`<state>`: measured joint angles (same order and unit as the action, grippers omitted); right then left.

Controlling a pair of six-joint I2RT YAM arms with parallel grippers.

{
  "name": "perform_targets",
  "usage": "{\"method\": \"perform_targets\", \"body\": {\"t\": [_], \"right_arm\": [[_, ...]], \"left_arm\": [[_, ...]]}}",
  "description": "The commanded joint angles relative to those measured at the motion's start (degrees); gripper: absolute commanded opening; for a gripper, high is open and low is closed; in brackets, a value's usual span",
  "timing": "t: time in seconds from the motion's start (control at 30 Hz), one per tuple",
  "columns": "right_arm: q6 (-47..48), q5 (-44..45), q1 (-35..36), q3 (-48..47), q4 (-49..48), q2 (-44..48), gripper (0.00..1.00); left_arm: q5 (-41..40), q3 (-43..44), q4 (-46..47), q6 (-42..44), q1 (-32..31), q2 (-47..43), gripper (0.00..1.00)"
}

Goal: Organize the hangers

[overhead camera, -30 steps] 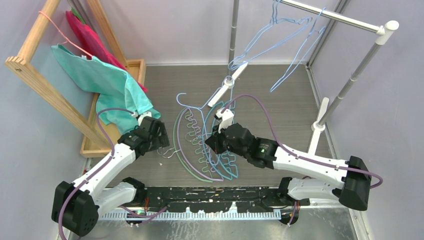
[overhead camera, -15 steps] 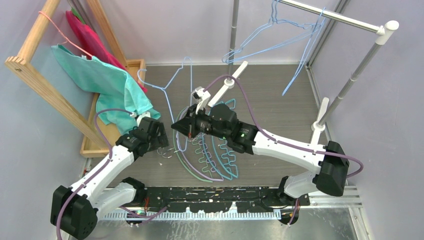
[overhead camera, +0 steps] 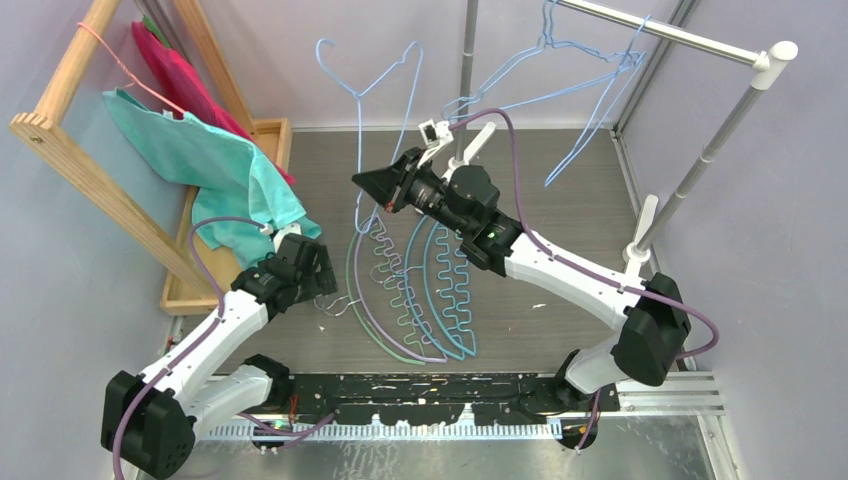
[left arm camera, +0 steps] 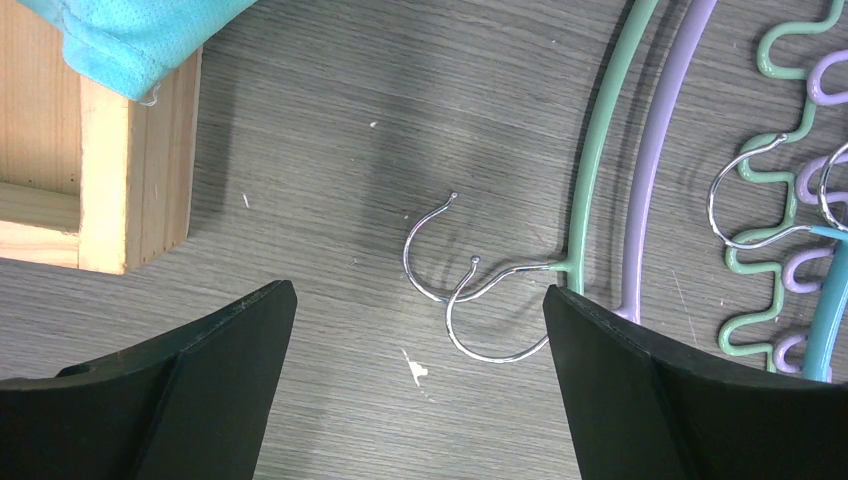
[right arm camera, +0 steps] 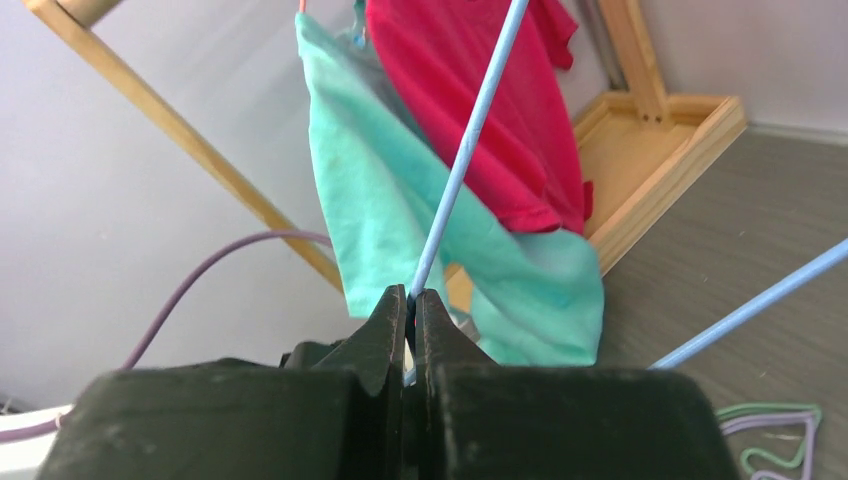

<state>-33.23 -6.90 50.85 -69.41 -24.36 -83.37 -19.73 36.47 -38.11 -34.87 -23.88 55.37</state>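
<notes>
Right claw (overhead camera: 360, 181) lifted blue hanger (overhead camera: 358, 120) above grey plank tabletop (overhead camera: 570, 215).

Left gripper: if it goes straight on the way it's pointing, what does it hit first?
Probably the metal hooks of the green hanger and lilac hanger, which lie on the table. The left gripper points down at them with its jaws open on either side. Its height above them is unclear.

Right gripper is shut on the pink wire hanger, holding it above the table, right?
Not pink. The right gripper is shut on a light-blue wire hanger, holding it above the table; the right wrist view shows it.
</notes>
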Motion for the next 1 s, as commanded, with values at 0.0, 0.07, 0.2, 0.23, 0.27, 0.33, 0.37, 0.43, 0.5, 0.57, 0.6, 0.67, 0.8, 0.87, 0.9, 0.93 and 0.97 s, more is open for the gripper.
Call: {"method": "perform_targets", "body": {"t": [0.0, 0.07, 0.2, 0.23, 0.27, 0.33, 0.37, 0.43, 0.5, 0.57, 0.6, 0.67, 0.8, 0.87, 0.9, 0.93, 0.97], "right_arm": [[2.9, 2.1, -0.9, -3.2, -6.3, 4.0, 0.01], [4.0, 4.0, -1.1, -2.5, -6.2, 5.6, 0.01], [4.4, 7.9, -3.3, 0.3, -6.2, 8.8, 0.01], [4.0, 8.6, -4.0, 1.4, -6.9, 9.7, 0.01], [3.5, 9.1, -4.9, 2.7, -7.7, 10.6, 0.01], [2.5, 9.3, -6.1, 4.4, -8.9, 12.0, 0.01], [2.3, 9.3, -6.5, 4.8, -9.1, 12.6, 0.01], [2.6, 9.7, -6.6, 5.2, -9.2, 13.5, 0.01], [3.7, 10.2, -6.6, 4.9, -8.7, 14.0, 0.01], [4.1, 11.1, -7.2, 4.4, -8.5, 13.9, 0.01], [4.0, 11.2, -7.8, 4.2, -8.7, 13.7, 0.01], [2.6, 10.7, -9.6, 3.6, -9.9, 12.7, 0.01], [-1.1, 8.6, -13.9, 1.2, -12.3, 9.7, 0.01], [-2.8, 7.7, -15.1, -0.5, -13.5, 7.7, 0.01], [-3.5, 7.4, -15.6, -1.3, -13.9, 6.9, 0.01], [-4.1, 7.1, -16.0, -2.0, -14.5, 6.1, 0.01], [-5.0, 6.7, -16.4, -2.9, -14.8, 5.2, 0.01]], "left_arm": [[-0.5, 1.8, 0.4, 0.9, 0.3, 0.1, 0.98], [-0.4, 1.6, 0.6, 0.8, 0.3, 0.6, 0.98], [-0.2, 1.5, 0.7, 0.9, 0.3, 1.3, 0.98], [-0.2, 1.6, 0.7, 0.9, 0.3, 1.3, 0.98], [-0.1, 1.6, 0.7, 0.9, 0.3, 1.2, 0.98], [-0.3, 1.7, 0.7, 0.9, 0.3, 1.3, 0.98], [-0.2, 1.7, 0.7, 0.9, 0.3, 1.3, 0.98], [-0.3, 1.8, 0.6, 0.9, 0.3, 1.3, 0.98], [-0.3, 1.8, 0.6, 0.9, 0.3, 1.4, 0.98], [-0.3, 1.9, 0.5, 0.9, 0.3, 1.4, 0.98], [-0.2, 1.9, 0.4, 0.8, 0.3, 1.3, 0.98], [-0.3, 1.9, 0.3, 0.8, 0.3, 1.1, 0.98], [-0.6, 1.8, -0.3, 0.8, 0.3, 0.2, 0.98], [-0.6, 1.7, -0.3, 0.8, 0.3, -0.2, 0.98], [-0.6, 1.7, -0.4, 0.8, 0.3, -0.4, 0.98], [-0.5, 1.7, -0.5, 0.8, 0.3, -0.5, 0.98], [-0.5, 1.7, -0.6, 0.8, 0.3, -0.6, 0.98]]}}
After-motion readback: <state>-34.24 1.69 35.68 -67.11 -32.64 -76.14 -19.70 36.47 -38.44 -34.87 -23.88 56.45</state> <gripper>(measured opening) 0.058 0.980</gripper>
